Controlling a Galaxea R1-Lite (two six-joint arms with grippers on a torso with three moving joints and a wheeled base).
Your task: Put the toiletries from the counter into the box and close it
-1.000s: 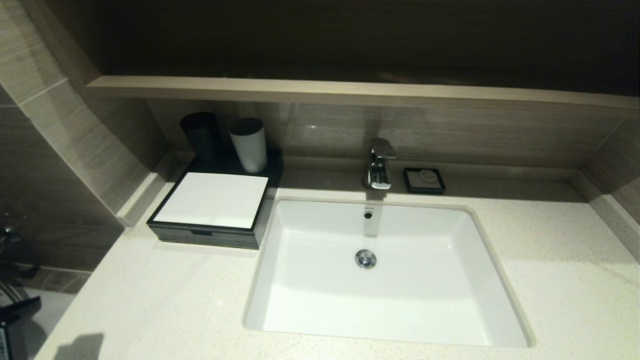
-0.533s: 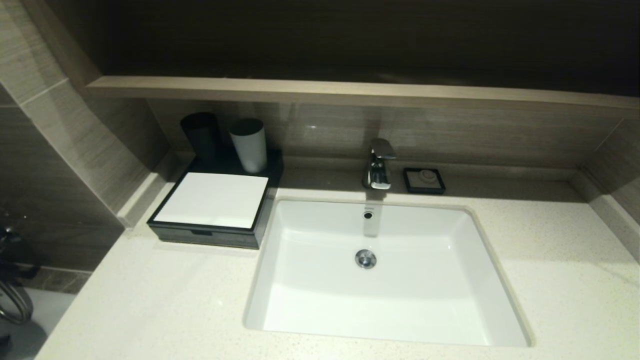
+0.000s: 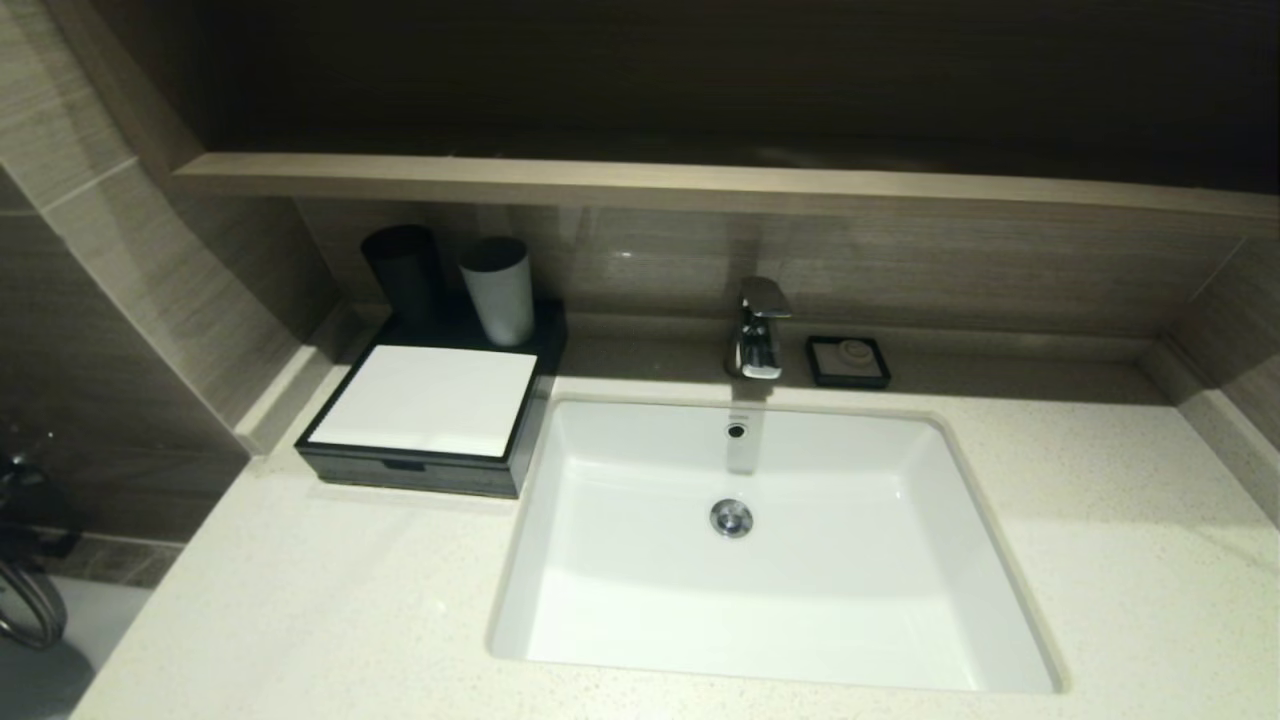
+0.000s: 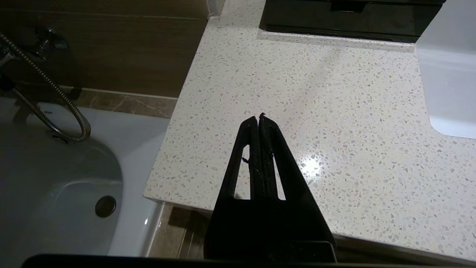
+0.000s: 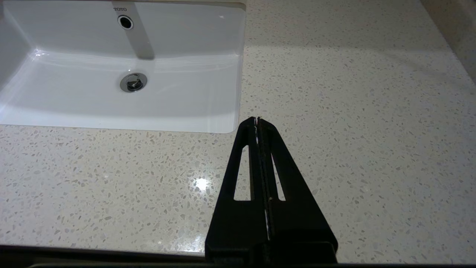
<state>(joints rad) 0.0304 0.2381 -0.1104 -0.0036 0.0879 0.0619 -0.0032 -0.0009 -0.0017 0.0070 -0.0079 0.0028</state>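
Observation:
The black box (image 3: 420, 440) with a flat white top panel stands at the back left of the speckled counter (image 3: 300, 600), its front drawer pushed in; its dark front also shows in the left wrist view (image 4: 353, 16). No toiletry packets show in any view. My left gripper (image 4: 258, 117) is shut and empty, held above the counter's front left corner. My right gripper (image 5: 257, 120) is shut and empty above the counter (image 5: 353, 111), right of the sink basin (image 5: 122, 67). Neither gripper shows in the head view.
A black cup (image 3: 403, 270) and a grey tapered cup (image 3: 497, 290) stand behind the box. The faucet (image 3: 757, 328) and a small black soap dish (image 3: 849, 360) sit behind the white sink (image 3: 760, 550). A bathtub (image 4: 55, 193) with a shower hose lies left of the counter.
The dark left arm part and its shadow at the lower left edge of the head view have drawn back out of sight. Nothing on the counter has moved.

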